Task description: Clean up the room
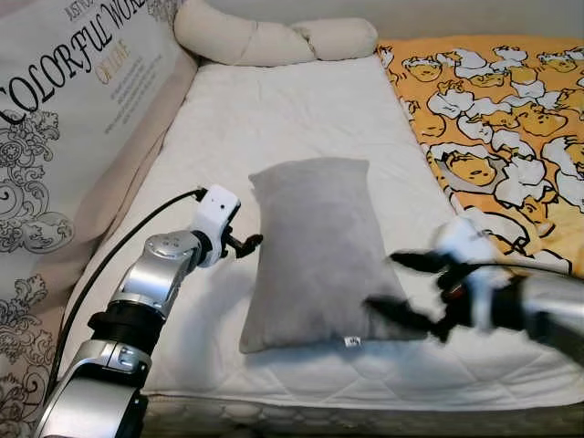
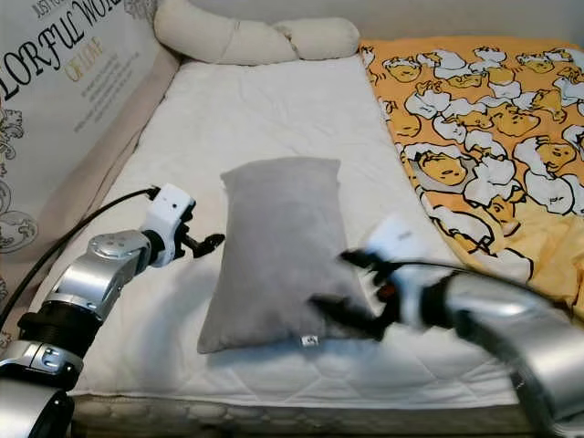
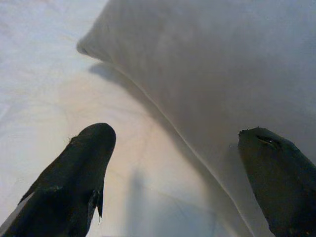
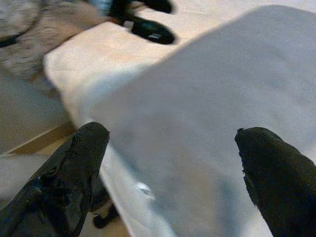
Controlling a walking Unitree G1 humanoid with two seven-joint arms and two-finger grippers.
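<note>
A grey pillow (image 1: 315,251) lies lengthwise on the white mattress (image 1: 274,119), near its front edge. My left gripper (image 1: 245,243) hovers open beside the pillow's left long edge. In the left wrist view its fingers (image 3: 84,163) frame that edge of the pillow (image 3: 212,64) with nothing between them. My right gripper (image 1: 392,285) is open at the pillow's near right corner, blurred by motion. In the right wrist view its fingers (image 4: 74,163) straddle the pillow (image 4: 222,98) without closing on it.
An orange blanket with a cartoon print (image 1: 502,119) covers the bed's right side. A cream bolster (image 1: 274,36) lies along the head end. A printed fabric panel (image 1: 64,109) stands along the left. The mattress's front edge (image 1: 365,392) is close below.
</note>
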